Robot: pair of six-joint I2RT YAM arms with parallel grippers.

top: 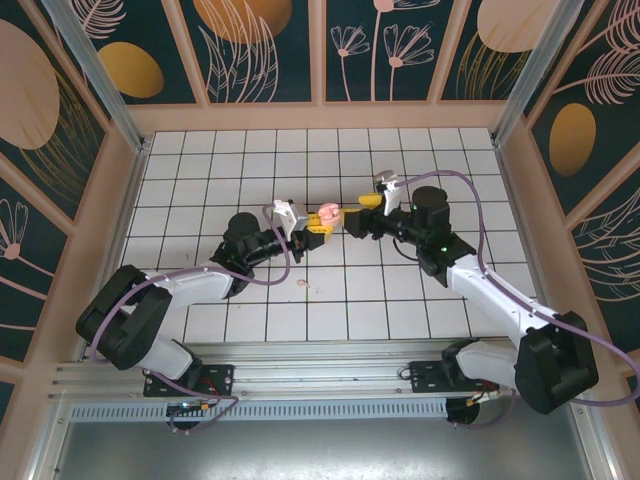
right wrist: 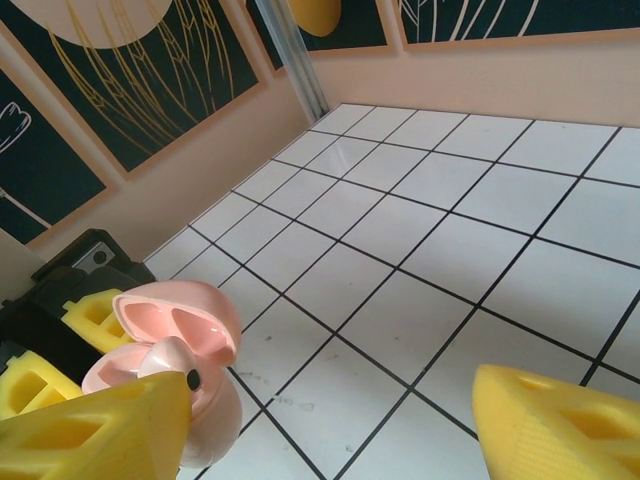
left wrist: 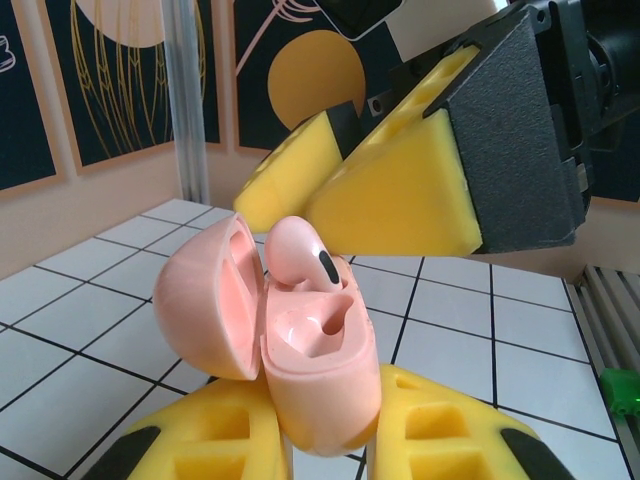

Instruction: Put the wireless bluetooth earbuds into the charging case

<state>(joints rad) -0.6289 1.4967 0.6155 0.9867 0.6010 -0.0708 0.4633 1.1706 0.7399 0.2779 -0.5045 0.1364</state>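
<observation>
My left pincer (left wrist: 335,415) pinches the pale pink charging case (left wrist: 315,370), lid open, above mid-tabletop (right wrist: 450,260). A glossy pink earbud (left wrist: 300,255) sits proud in one well; the other looks vacant. My right pincer (right wrist: 325,430) hovers spread, just right. Seating step, I judge: next, press it home gently.

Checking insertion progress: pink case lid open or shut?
Open. The lid is hinged back off the charging case, interior exposed.

Left arm (top: 140,320), right arm (top: 480,280), white shells (top: 195,285) with black joints (top: 430,210) and black bases (top: 190,380), purple cables (top: 476,215) looping along both, left gripper (left wrist: 320,440) and right gripper (right wrist: 325,425) with yellow wedge-shaped foam fingers (left wrist: 400,190), hollow pockets (left wrist: 225,425), black mounts (left wrist: 520,130)
</observation>
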